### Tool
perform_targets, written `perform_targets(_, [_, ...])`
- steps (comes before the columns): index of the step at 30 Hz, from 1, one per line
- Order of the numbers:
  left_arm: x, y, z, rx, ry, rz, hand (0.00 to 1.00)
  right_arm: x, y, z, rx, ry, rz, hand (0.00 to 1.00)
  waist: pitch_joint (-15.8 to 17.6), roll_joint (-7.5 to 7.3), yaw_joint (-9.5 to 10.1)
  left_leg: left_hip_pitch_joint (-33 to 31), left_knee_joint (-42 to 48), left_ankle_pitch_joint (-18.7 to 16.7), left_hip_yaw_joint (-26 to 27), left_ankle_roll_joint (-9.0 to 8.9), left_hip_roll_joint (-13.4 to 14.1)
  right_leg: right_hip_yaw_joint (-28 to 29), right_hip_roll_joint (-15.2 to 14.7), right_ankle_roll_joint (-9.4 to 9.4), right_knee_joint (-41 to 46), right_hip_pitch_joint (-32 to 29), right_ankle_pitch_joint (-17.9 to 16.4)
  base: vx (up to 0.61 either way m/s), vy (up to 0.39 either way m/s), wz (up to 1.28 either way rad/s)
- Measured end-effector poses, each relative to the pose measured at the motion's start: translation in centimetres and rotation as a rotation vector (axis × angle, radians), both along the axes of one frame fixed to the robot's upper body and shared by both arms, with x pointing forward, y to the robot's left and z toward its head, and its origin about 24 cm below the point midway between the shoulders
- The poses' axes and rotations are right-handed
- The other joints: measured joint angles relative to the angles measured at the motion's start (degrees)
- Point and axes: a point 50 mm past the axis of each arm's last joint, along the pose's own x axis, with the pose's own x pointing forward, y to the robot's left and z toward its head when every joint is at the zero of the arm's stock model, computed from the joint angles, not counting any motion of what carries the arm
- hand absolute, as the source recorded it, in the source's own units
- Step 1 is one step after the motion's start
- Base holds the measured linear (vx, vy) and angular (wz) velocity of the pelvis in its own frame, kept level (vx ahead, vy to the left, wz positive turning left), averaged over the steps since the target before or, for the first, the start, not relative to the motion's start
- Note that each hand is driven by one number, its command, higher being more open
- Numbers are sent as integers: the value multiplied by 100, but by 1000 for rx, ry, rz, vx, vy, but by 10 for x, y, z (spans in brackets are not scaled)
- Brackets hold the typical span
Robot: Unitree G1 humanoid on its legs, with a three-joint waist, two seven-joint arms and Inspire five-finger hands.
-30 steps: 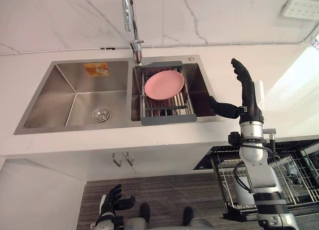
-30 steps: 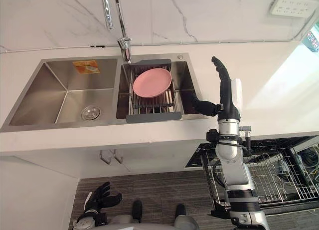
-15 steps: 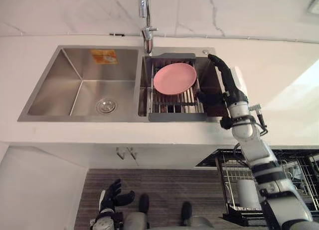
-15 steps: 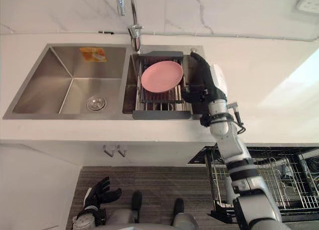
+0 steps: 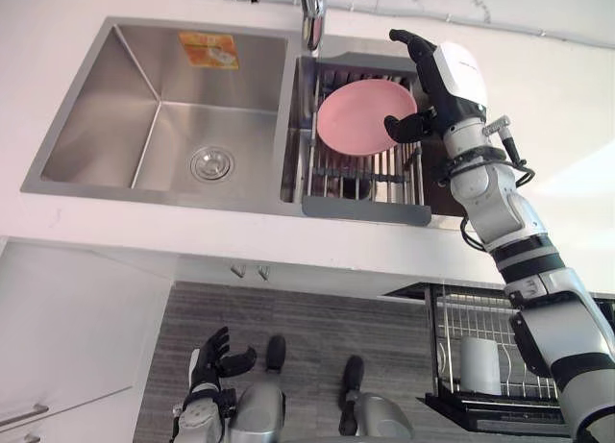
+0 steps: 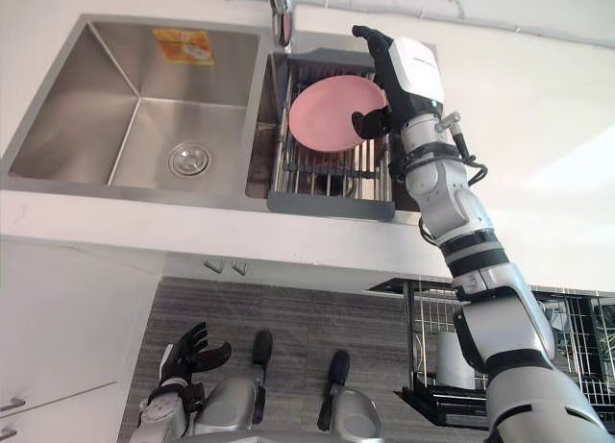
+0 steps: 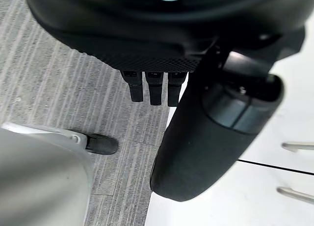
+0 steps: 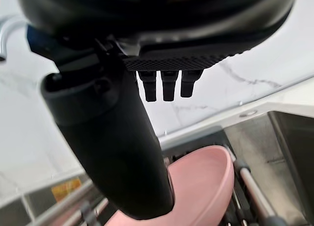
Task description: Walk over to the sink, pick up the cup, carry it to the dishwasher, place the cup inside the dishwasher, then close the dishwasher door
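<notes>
Step in hand, by my reading: the reach into the sink (image 5: 115,107) for the plate, with nothing picked up yet. Nearest, at 7 o'clock in the eye views, the left hand (image 5: 213,358) hangs low over the floor (image 5: 317,318), fingers loosely spread, idle and empty. At 5 o'clock the dishwasher basket (image 5: 452,313) stands pulled out, a pale cylinder (image 5: 478,364) upright in it; whether that is a cup I cannot tell. Farther off, a rack (image 5: 365,210) sits in the sink's right basin, and a pink plate (image 5: 360,116) leans on it. The right hand (image 5: 432,87) hovers at 1 o'clock, just at the plate's 3 o'clock edge, fingers straight, thumb spread toward the plate, gripping nothing. The cup itself I cannot make out for sure; a dark shape (image 5: 354,185) under the rack bars, at 6 o'clock from the plate, may be it. The faucet (image 5: 312,15) rises at 12 o'clock behind the rack. Next, the right hand likely needs to close on the plate's edge before any carry toward the basket.
</notes>
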Motion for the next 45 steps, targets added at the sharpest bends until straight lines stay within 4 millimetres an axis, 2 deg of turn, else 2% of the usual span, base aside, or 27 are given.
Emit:
perform_targets(6, [3, -1, 1, -4, -6, 3, 90, -2, 2, 4, 10, -15, 15, 90, 23, 2, 7, -126, 88, -14, -95, -11, -4, -13, 1, -3, 11, -39, -2, -17, -6, 8])
perform_targets(10, [3, -1, 1, -4, -6, 2, 90, -16, 10, 15, 79, -91, 107, 90, 26, 5, 3, -127, 87, -15, -98, -11, 1, -8, 0, -39, 15, -41, -26, 0, 0, 0])
perform_targets(13, [2, -1, 0, -4, -4, 1, 90, -25, 13, 14, 120, -113, 172, 90, 26, 5, -15, -113, 84, -14, -96, -11, 6, -3, 3, -45, 29, -39, -30, 0, 0, 0])
perform_targets(20, [1, -2, 0, -4, 1, -8, 90, -30, 11, -14, 126, 0, 211, 90, 25, 5, -56, 36, -47, 14, -75, -19, 10, 11, 3, -58, 53, 34, -45, 0, 0, 0])
perform_targets(25, [0, -2, -1, -3, 5, -15, 90, -32, 5, -31, 32, 86, 205, 90, 25, 4, -63, 117, -237, 142, -80, -24, 27, 9, 15, -70, 52, 34, -57, 0, 0, 0])
perform_targets(30, [1, -3, -1, -1, 6, -21, 90, -28, 2, -43, -41, 124, 160, 90, 23, 1, -58, 110, -238, 192, -97, -3, 29, -3, 18, -70, 55, 34, -56, -1, -1, 1])
perform_targets(35, [3, -4, 0, 4, 2, -38, 90, -21, -11, -51, -97, 140, 49, 90, 23, 0, -7, 63, -238, 211, -127, -8, 33, -31, 33, -70, 54, 2, -56, 0, -3, 1])
perform_targets(41, [4, -4, 1, 5, -2, -34, 90, -10, -18, -41, -130, 113, -46, 90, 24, -3, 9, -75, -237, 257, -156, -36, 43, -59, 56, -75, 56, -122, -50, 5, -8, 2])
perform_targets(45, [6, -4, 1, 6, -5, -23, 90, -2, -18, -23, -87, 55, -94, 90, 26, -8, 34, -127, -236, 273, -158, -49, 50, -59, 67, -76, 56, -172, -49, 0, 0, 0])
